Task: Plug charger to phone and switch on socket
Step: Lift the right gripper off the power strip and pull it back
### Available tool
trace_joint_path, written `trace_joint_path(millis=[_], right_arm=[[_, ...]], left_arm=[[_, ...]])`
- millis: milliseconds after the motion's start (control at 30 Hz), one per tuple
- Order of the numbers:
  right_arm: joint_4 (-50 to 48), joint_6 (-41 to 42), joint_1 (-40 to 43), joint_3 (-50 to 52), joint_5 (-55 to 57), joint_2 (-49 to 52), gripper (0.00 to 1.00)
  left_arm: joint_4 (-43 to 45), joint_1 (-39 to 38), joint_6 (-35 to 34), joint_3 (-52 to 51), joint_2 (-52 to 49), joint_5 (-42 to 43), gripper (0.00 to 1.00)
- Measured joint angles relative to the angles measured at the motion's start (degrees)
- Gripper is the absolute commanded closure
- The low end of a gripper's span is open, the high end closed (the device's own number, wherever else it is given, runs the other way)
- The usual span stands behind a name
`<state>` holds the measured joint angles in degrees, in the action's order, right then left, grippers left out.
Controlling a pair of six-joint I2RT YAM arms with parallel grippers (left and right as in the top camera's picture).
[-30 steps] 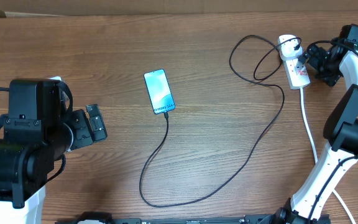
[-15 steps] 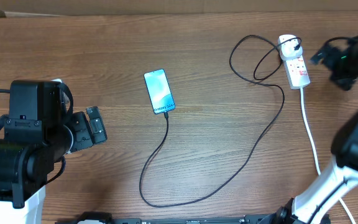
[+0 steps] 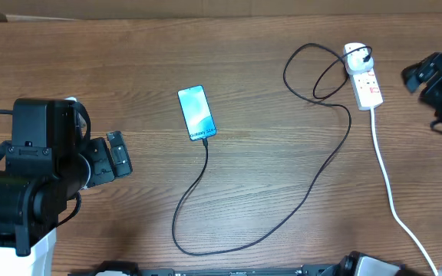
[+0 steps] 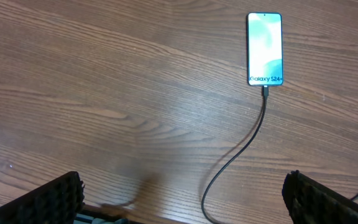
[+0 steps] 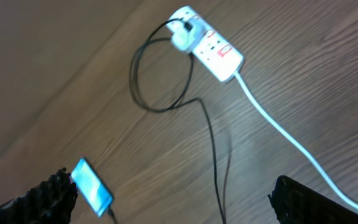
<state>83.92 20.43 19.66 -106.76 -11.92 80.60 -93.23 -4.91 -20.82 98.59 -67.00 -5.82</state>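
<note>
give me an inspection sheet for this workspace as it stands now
surface: wooden table, no spills or marks seen
job's things: phone face up, screen lit; charger plugged into its bottom edge; socket at far right, switch state not readable
clutter: nothing seen
grippers: left gripper and right gripper, jaws open, empty
cables: charger runs in a long curve to a plug in the socket; white cord leads toward the near edge
surroundings: tan strip beyond the far edge
</note>
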Motion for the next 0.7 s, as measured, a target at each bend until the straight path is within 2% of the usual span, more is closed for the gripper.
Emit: trace_joint_path(millis=[267,500,700], right_arm=[[3.56,0.17,-9.25,1.18,0.11,-15.3,0.0],[5.88,0.37,-10.71,7.58,0.13,-25.46,0.0],[13.2,0.55,-10.71,9.68,0.09,-26.6,0.0]], left_arm=[[0.15,0.0,0.0,0.0,-0.02,0.0,0.0],[0.17,0.0,0.0,0.0,-0.04,0.0,0.0],[0.17,0.0,0.0,0.0,-0.04,0.0,0.01]])
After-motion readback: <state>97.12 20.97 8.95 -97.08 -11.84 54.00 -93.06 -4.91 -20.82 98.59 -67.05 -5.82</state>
